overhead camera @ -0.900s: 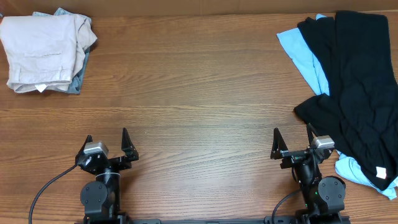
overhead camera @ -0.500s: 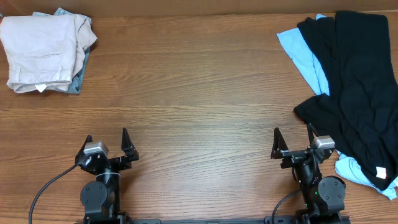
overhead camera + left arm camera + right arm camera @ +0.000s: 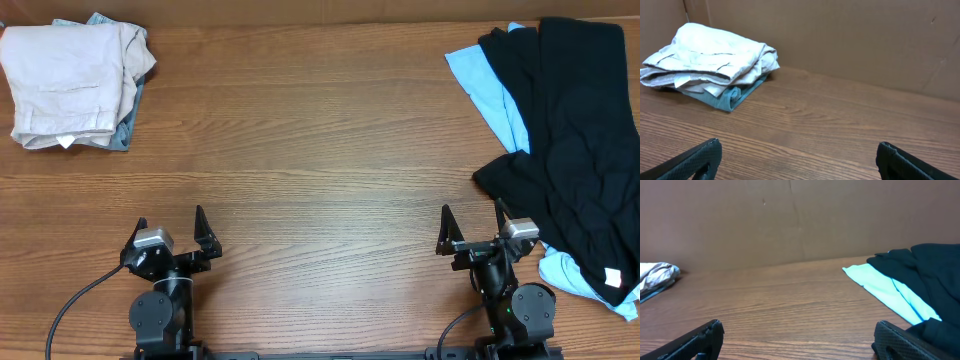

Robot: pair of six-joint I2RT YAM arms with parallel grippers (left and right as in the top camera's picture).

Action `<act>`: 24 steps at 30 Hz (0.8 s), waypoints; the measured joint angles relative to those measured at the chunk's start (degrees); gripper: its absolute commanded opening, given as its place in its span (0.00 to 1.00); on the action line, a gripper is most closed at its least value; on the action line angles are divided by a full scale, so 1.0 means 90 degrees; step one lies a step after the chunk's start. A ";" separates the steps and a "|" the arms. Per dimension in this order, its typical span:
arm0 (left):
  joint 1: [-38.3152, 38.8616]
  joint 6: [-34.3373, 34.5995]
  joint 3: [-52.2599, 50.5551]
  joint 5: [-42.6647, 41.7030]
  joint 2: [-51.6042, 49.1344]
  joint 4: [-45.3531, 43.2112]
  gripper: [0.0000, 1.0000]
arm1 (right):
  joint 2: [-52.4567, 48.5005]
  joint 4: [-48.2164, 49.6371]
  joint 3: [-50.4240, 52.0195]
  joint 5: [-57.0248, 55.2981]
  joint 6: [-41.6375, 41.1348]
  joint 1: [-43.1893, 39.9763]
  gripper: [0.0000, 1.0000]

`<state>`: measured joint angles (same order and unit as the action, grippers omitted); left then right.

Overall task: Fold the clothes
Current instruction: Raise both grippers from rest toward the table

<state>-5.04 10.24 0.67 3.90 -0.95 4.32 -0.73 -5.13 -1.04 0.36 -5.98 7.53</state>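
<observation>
A black garment [image 3: 575, 150] lies crumpled over a light blue garment [image 3: 490, 95] at the table's right side; both show in the right wrist view, the black garment [image 3: 930, 262] and the blue one [image 3: 880, 287]. A folded pile of white clothing [image 3: 70, 80] on a teal piece [image 3: 125, 125] sits at the far left corner, seen in the left wrist view [image 3: 710, 55]. My left gripper [image 3: 171, 231] is open and empty near the front edge. My right gripper [image 3: 471, 225] is open and empty, just left of the black garment.
A brown cardboard wall [image 3: 840, 35] stands behind the wooden table [image 3: 320, 150]. The black garment's white tag [image 3: 612, 279] lies near the right front edge.
</observation>
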 measured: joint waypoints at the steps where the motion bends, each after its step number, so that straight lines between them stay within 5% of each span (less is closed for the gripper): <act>1: 0.0000 0.0000 0.0000 0.0000 0.0000 -0.0002 1.00 | 0.0000 0.0000 0.0000 0.0000 0.0002 0.0000 1.00; 13: 0.0000 0.0000 -0.0017 -0.0879 0.0005 -0.0410 1.00 | 0.0007 0.0903 -0.0002 0.0000 -0.0175 0.0000 1.00; 24: 0.0000 -0.0316 0.0160 -0.1103 0.0005 -0.0418 1.00 | 0.0000 -0.0386 -0.1064 -0.0100 -0.0168 0.0000 1.00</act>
<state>-5.04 7.40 2.11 -6.02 -0.91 0.56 -0.73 -8.60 -10.61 -0.54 -7.49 7.53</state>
